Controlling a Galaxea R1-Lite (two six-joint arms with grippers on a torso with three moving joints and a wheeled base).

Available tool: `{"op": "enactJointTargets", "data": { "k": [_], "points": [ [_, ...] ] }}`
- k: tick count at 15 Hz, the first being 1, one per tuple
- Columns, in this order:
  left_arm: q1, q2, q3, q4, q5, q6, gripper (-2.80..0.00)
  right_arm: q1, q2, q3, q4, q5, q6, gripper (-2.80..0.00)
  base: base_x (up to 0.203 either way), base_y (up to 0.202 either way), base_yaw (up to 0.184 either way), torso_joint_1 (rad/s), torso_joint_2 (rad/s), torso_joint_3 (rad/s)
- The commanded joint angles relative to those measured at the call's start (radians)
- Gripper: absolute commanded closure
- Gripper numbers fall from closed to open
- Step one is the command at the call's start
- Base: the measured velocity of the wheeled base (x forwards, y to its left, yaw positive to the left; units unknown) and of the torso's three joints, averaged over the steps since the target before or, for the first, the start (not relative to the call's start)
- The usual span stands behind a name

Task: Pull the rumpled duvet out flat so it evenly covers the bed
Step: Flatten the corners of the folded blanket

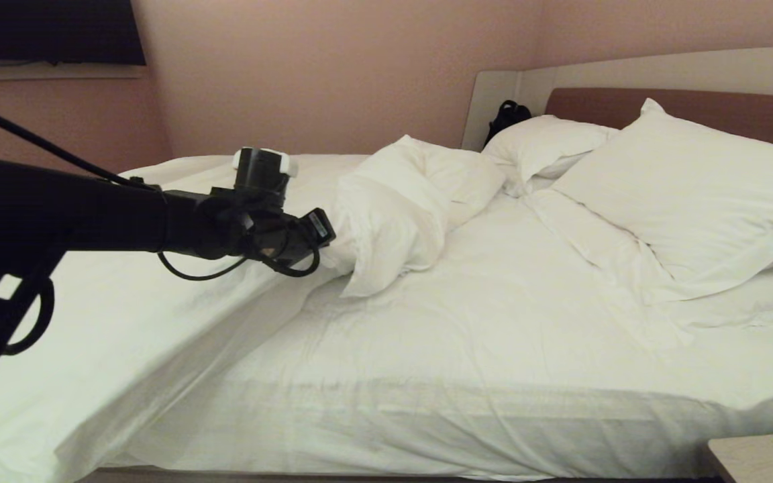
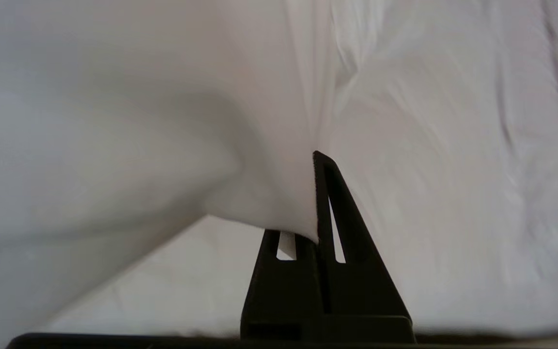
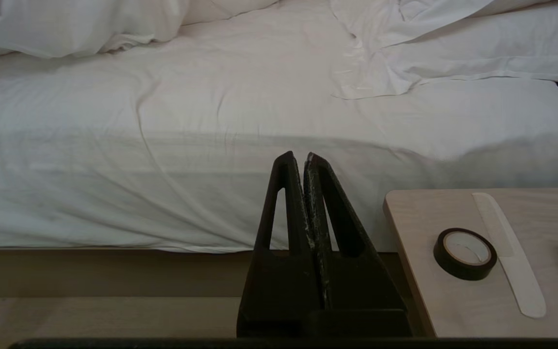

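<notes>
The white duvet (image 1: 393, 221) is bunched into a tall fold in the middle of the bed (image 1: 494, 322). Its remaining part drapes over the foot end and down the near side (image 1: 125, 322). My left gripper (image 1: 326, 231) reaches in from the left and is shut on the edge of that fold, lifting it a little. In the left wrist view the duvet cloth (image 2: 114, 121) wraps over one finger of the left gripper (image 2: 308, 165), and the other finger (image 2: 330, 203) shows bare. My right gripper (image 3: 303, 157) is shut on nothing, low beside the bed's side.
Two pillows (image 1: 695, 188) (image 1: 541, 144) lean at the headboard (image 1: 695, 74), with a black bag (image 1: 506, 117) behind them. A nightstand (image 3: 434, 291) by the right gripper holds a tape roll (image 3: 465, 253) and a comb (image 3: 506, 252). A dark screen (image 1: 44, 30) hangs on the wall.
</notes>
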Motion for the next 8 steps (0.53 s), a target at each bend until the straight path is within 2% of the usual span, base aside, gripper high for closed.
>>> {"op": "enactJointTargets", "data": {
  "k": [1, 6, 8],
  "points": [
    [-0.068, -0.125, 0.071, -0.002, -0.001, -0.009, 0.0, 0.002, 0.0, 0.0, 0.0, -0.001, -0.001, 0.0, 0.0, 0.0, 0.0, 0.0, 0.0, 0.0],
    [-0.254, -0.301, 0.257, -0.004, -0.002, -0.019, 0.0, 0.0, 0.0, 0.0, 0.0, -0.001, -0.001, 0.0, 0.0, 0.0, 0.0, 0.0, 0.0, 0.0],
    [-0.306, -0.322, 0.285, -0.003, -0.002, -0.053, 0.0, 0.0, 0.0, 0.0, 0.0, -0.001, -0.001, 0.0, 0.0, 0.0, 0.0, 0.0, 0.0, 0.0]
  ]
}}
